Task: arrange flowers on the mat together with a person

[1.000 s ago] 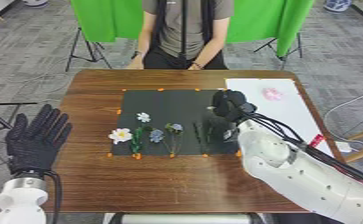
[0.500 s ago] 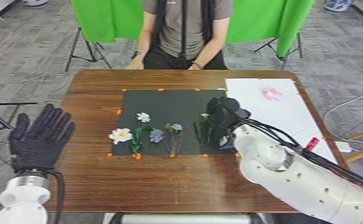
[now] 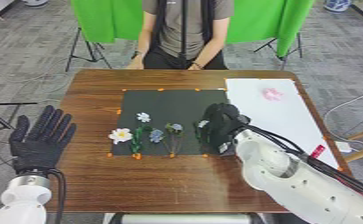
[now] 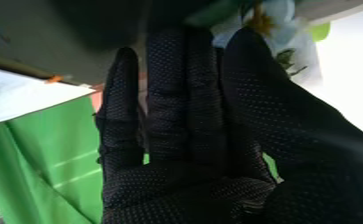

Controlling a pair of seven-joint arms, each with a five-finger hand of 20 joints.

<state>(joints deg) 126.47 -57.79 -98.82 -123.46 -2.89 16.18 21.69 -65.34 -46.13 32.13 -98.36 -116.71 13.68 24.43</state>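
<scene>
sliding toward the robot's side of the mat (image 3: 160, 100), here comes the right hand (image 3: 220, 122), and a pale flower (image 3: 203, 123) now peeks out clearly at its edge! those fingers are straight, mostly pressed together; whether they grip the stem, can't tell. that bloom sits right of 4 others, so the row looks nearly full. 1 pink flower (image 3: 272, 94) lies on the white sheet (image 3: 293, 125), likely next up. left hand (image 3: 37, 147): fingers spread, beside the counter (image 3: 160, 185).

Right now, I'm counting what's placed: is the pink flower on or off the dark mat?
Off: the pink flower lies on the white sheet, to the right of the dark mat.
</scene>
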